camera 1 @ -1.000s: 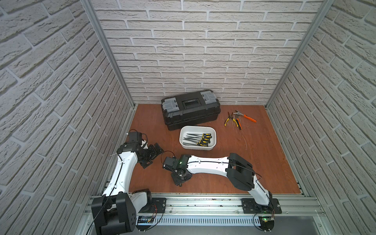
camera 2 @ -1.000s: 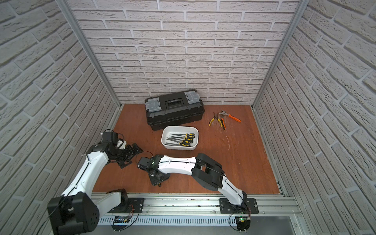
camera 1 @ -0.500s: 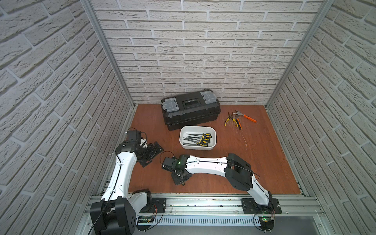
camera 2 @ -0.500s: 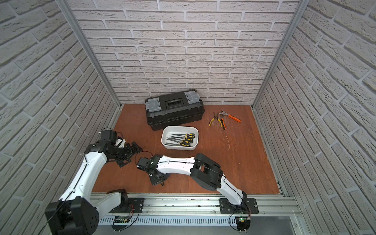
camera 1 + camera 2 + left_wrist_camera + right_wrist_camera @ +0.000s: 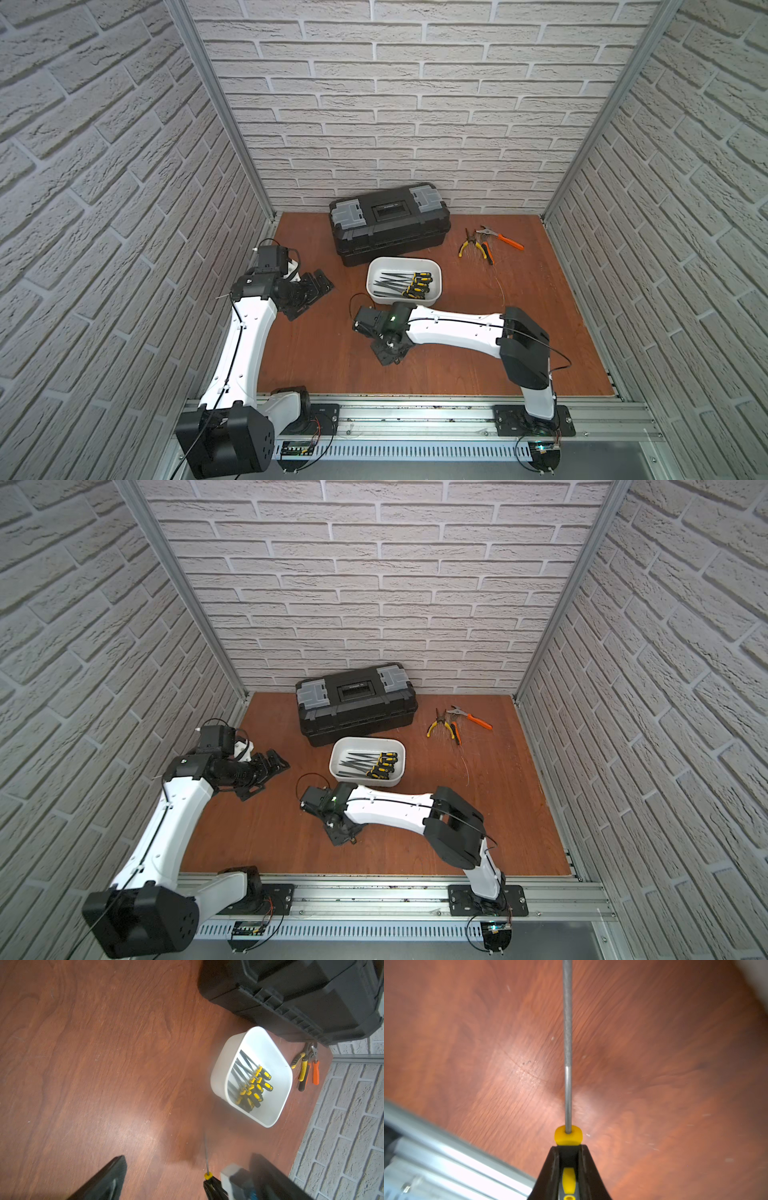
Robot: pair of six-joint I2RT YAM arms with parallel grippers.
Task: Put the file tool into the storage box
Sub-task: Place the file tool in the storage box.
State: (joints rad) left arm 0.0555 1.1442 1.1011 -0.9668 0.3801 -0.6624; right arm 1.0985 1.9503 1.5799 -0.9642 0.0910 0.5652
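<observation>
Right arm (image 5: 453,332) lies low, stretched across the table (image 5: 324,357) from its base, wrist bent down. Right gripper (image 5: 569,1149) is clamped tight on the file (image 5: 567,1043) by its yellow-and-black handle, the thin grey shaft pointing straight ahead of the fingers. White storage box (image 5: 384,267) sits near, beyond the wrist, not touching it. Left gripper (image 5: 313,297) hovers off to the side, spread wide, empty.

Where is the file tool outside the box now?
In the right wrist view, the file tool is gripped in the right hand, over the table, near the storage box.
</observation>
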